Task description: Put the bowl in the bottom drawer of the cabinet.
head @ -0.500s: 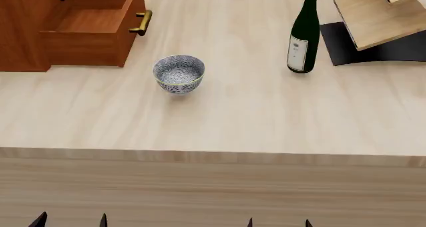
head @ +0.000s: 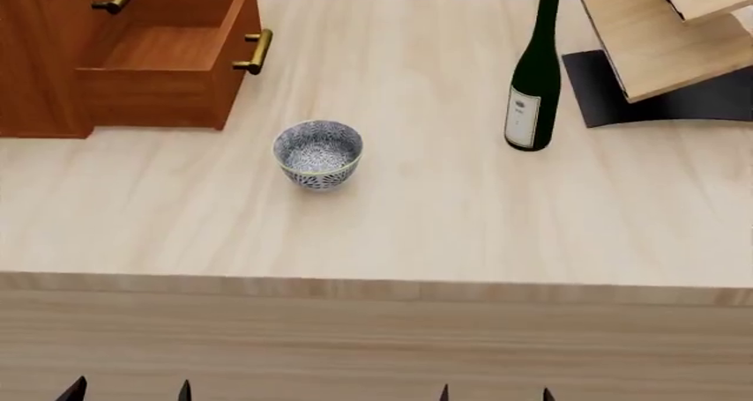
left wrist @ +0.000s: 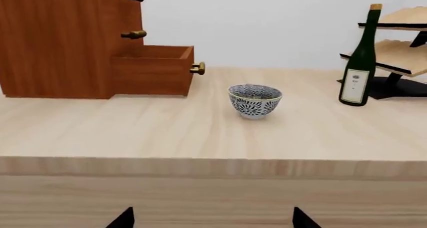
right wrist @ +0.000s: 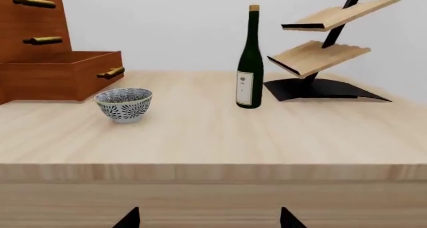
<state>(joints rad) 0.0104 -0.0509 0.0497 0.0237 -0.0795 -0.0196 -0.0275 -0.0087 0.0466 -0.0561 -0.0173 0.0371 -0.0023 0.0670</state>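
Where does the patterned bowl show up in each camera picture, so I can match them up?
Head view: the bowl stands on the table left of centre, in front of the open bottom drawer.
Left wrist view: the bowl sits near the middle, right of the drawer.
Right wrist view: the bowl is toward the left side.
Shared landmark: the dark wine bottle, standing upright well to the bowl's right in all three.

Patterned bowl (head: 317, 153) upright on tabletop near open bottom drawer (head: 176, 53)

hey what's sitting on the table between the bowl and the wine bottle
Nothing: between the bowl and the wine bottle there is only bare tabletop, which the head view shows clearly.
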